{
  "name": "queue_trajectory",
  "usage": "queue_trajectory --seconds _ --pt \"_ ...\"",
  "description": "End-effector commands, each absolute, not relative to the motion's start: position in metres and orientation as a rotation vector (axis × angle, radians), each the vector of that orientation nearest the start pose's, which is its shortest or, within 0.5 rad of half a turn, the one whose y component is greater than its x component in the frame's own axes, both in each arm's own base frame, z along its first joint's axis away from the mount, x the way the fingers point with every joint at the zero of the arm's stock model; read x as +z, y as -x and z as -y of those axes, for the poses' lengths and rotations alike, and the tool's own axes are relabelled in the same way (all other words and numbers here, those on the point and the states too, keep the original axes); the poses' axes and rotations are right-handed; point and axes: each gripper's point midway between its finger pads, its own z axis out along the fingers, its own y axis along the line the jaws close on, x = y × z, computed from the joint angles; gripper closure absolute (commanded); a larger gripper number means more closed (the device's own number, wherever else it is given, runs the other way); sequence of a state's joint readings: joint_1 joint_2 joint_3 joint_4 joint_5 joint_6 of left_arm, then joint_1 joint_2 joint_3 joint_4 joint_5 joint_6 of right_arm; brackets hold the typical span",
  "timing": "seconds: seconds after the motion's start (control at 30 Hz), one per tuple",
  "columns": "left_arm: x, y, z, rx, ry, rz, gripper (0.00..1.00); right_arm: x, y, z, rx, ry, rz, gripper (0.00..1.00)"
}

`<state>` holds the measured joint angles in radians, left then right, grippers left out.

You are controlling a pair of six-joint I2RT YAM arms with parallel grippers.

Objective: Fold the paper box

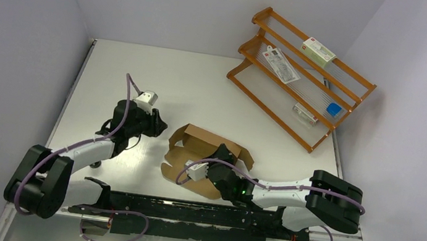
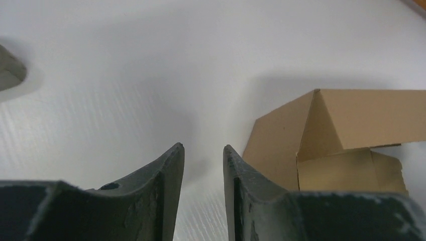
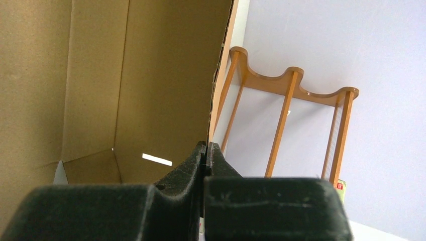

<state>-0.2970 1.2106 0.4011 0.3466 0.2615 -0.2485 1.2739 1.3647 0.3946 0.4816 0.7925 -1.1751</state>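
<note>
- The right gripper (image 1: 219, 159) is over the middle of the paper box (image 1: 199, 140). In its wrist view the two fingers (image 3: 193, 163) press together, and the thin edge of an upright brown wall runs down into the seam between them, so it pinches the paper box there.
- The paper box lies near the centre of the table (image 1: 161, 76), a little toward the near edge. It is half folded: some walls stand up, and scalloped flaps lie flat on the near left side. No print shows on the cardboard.
- The left gripper (image 1: 159, 123) is just beside the left end of the box and does not touch it. Its jaws stand moderately apart, with only white table between them.
- In the left wrist view the box corner (image 2: 314, 125) stands to the right of the fingers (image 2: 168, 170).
- White table surface shows on the left of the box and behind it, up to the back wall.
- At the far right stands an orange wooden rack (image 1: 304, 76), well apart from the box. It carries white packages (image 1: 320, 50) with red marks, too small to read, and one blue item (image 1: 334, 109).
</note>
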Motion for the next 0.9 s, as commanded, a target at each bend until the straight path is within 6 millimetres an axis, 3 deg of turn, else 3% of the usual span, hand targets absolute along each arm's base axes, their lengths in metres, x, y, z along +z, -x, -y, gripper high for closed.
queue_trajectory --seconds 0.0,0.37,0.87 --pt "0.094 -0.305 0.176 -0.749 -0.336 -2.003 0.63 0.113 -0.231 -0.247 -0.732 1.655 -1.089 1.0" --pt "0.088 -0.28 0.207 -0.889 -0.438 -1.967 0.67 0.113 -0.232 -0.254 -0.742 1.686 -1.061 1.0" --pt "0.075 -0.259 0.217 -0.902 -0.46 -1.992 0.65 0.105 -0.228 -0.257 -0.767 1.736 -1.022 1.0"
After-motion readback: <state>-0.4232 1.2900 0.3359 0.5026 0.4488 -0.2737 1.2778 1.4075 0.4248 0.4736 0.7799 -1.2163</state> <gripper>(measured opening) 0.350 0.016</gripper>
